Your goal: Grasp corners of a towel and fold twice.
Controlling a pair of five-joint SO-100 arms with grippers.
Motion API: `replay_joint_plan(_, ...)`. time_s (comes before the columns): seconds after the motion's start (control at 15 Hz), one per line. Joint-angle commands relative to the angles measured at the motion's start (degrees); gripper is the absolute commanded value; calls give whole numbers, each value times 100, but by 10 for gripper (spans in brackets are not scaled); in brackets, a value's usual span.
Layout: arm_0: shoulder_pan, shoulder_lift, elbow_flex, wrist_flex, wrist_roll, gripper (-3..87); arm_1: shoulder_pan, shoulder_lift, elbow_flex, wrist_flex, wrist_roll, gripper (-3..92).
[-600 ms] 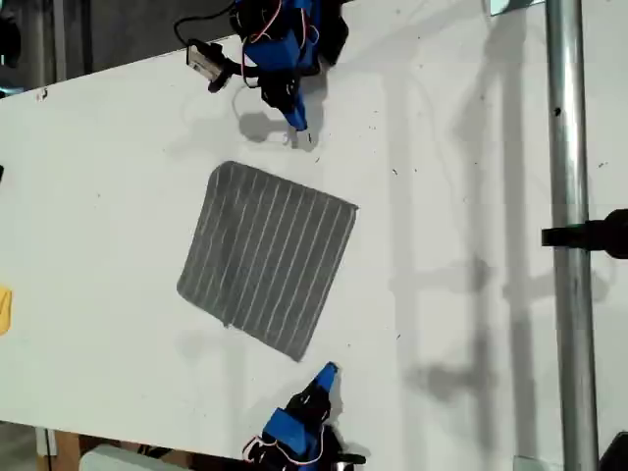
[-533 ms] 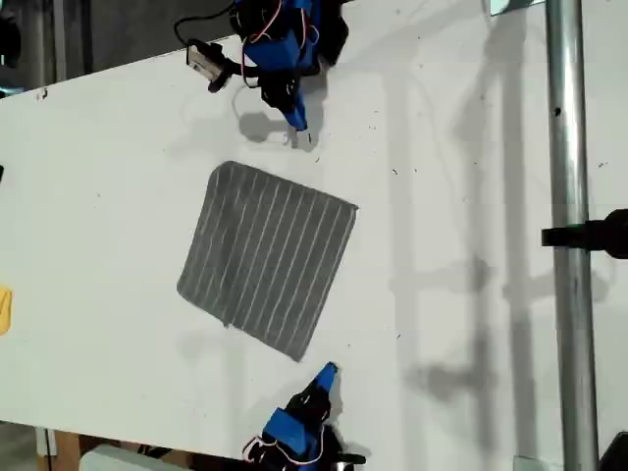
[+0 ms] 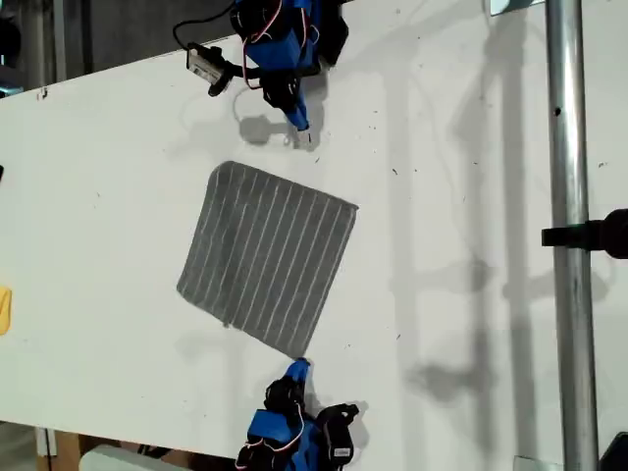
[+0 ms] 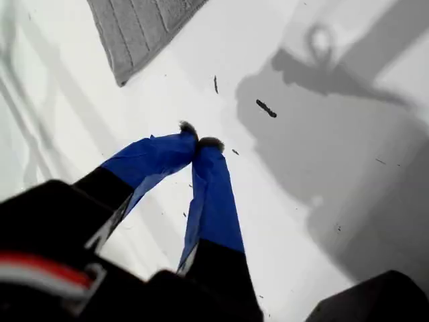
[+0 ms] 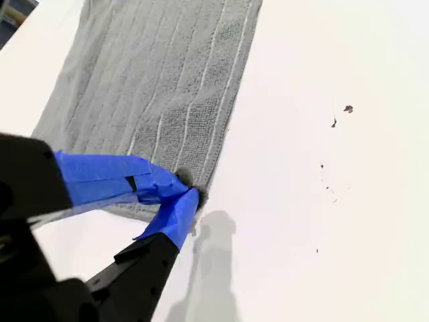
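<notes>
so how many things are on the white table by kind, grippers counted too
towel: 1
small yellow thing at the exterior view's left edge: 1
blue-taped grippers: 2, my first gripper and my second gripper
total: 4

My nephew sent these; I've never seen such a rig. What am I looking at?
I am two small robot arms with blue-taped pincers. One picture, the exterior view, looks down on the table from a camera off the arms; the other two come from cameras riding on each pincer. A dark grey striped towel lies flat on the table, and a small yellow thing sits at the exterior view's left edge. My first pincer is shut over bare table, apart from the towel. My second pincer is shut at a towel corner; whether it pinches cloth, I cannot tell.
</notes>
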Motion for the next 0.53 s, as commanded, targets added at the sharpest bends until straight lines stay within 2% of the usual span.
replay_joint_plan(0.0,-79,26,-352,396,-246,-28,-141,18,-483,149,-62,-2)
replay_joint_plan(0.2,18,-70,-1406,703,-352,-29,-325,-782,-1160,-290,-97,-2)
replay_joint_plan(0.33,167,-914,-2268,686,-378,-29,-360,-2742,-2452,-712,-334,-2)
replay_joint_plan(0.47,264,-2224,-3375,756,-167,-29,-387,-4764,-4157,-765,-677,-2)
